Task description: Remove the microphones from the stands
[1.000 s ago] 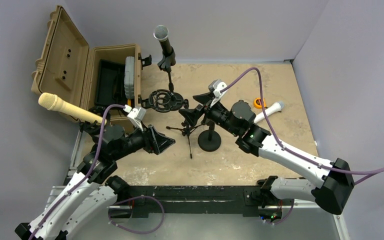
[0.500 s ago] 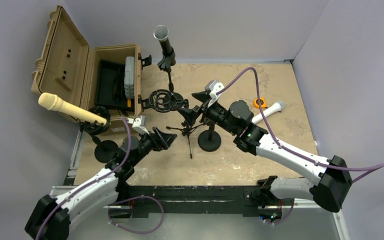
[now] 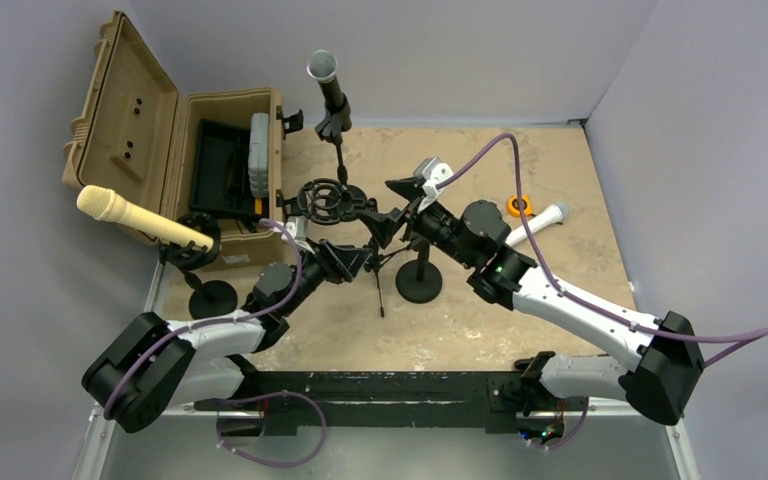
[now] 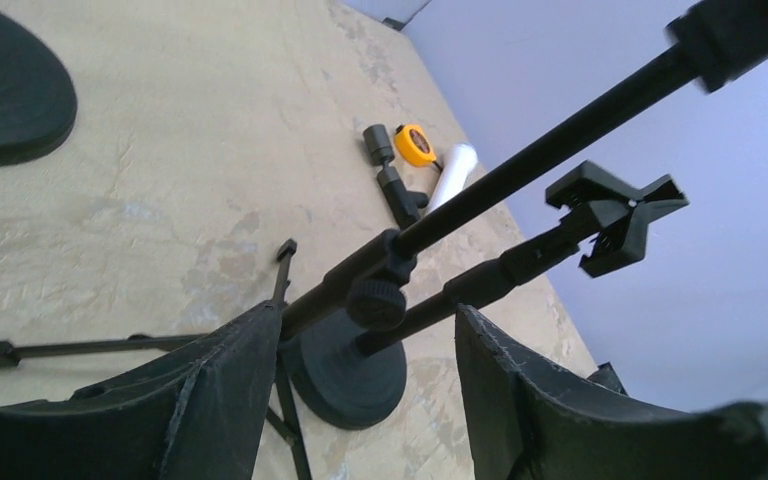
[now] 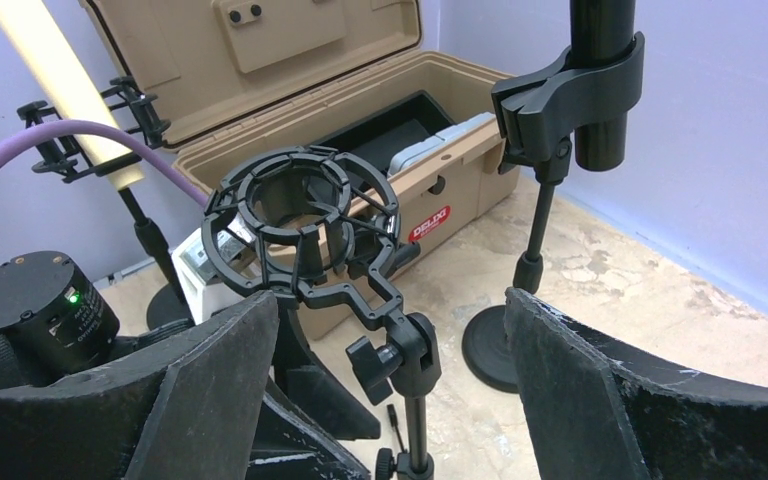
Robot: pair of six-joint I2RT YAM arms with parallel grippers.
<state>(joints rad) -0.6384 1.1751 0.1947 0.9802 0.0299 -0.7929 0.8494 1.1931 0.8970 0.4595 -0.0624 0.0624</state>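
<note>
The black microphone (image 3: 327, 85) sits upright in its stand (image 3: 332, 122) at the worktop's (image 3: 560, 290) far edge, just beside the open tan case (image 3: 120, 110) in the far-left corner. A wiry ring-shaped shock mount (image 3: 325, 200) and thin tripod (image 3: 380, 272) rods crowd the middle. The left gripper (image 3: 348, 262) and right gripper (image 3: 388, 212) both have their jaws apart and empty. Bare worktop lies toward the far-right corner, past a white mic (image 3: 545, 217).
</note>
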